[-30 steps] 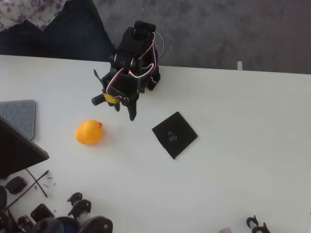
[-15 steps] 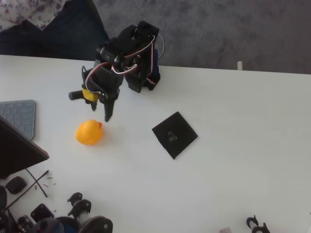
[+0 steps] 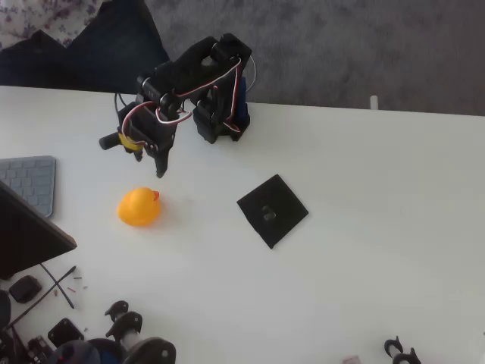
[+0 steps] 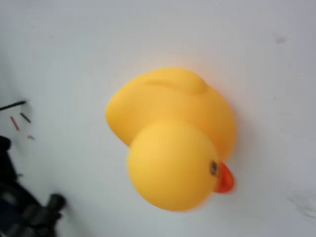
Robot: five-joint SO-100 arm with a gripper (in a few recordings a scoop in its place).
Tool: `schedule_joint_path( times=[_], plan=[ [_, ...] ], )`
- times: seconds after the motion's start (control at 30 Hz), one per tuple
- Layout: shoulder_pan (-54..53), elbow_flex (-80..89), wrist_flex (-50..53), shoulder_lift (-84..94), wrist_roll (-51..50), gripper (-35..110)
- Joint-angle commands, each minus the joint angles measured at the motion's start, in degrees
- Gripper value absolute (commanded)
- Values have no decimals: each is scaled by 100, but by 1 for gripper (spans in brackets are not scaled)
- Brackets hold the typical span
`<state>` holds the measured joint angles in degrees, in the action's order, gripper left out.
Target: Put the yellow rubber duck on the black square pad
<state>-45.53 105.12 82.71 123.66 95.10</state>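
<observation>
The yellow rubber duck (image 3: 139,207) sits on the white table, left of centre in the overhead view, its red-orange beak pointing right. The wrist view looks straight down on the duck (image 4: 173,143), which lies close below. The black square pad (image 3: 272,210) lies flat, turned like a diamond, to the right of the duck with a small grey mark at its centre and nothing on it. My gripper (image 3: 150,164) hangs just behind and slightly right of the duck, apart from it, fingers pointing down toward it. Its jaws look open with nothing between them.
A grey keyboard (image 3: 30,182) and a dark laptop corner (image 3: 26,235) lie at the left edge. Loose black parts and cables (image 3: 114,334) clutter the near left corner. A small black part (image 3: 398,350) sits at the near right. The arm's base (image 3: 223,114) stands at the table's far edge.
The arm has swung left, from between the duck and the pad to just behind the duck. Duck and pad have not moved.
</observation>
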Motion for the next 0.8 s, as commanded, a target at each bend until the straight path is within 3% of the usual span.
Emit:
schedule_joint_path(
  times=[0.0,0.77],
  plan=[
    [-229,79,-404,105,158,25],
    [-246,2654,-3516,158,79,25]
  ],
)
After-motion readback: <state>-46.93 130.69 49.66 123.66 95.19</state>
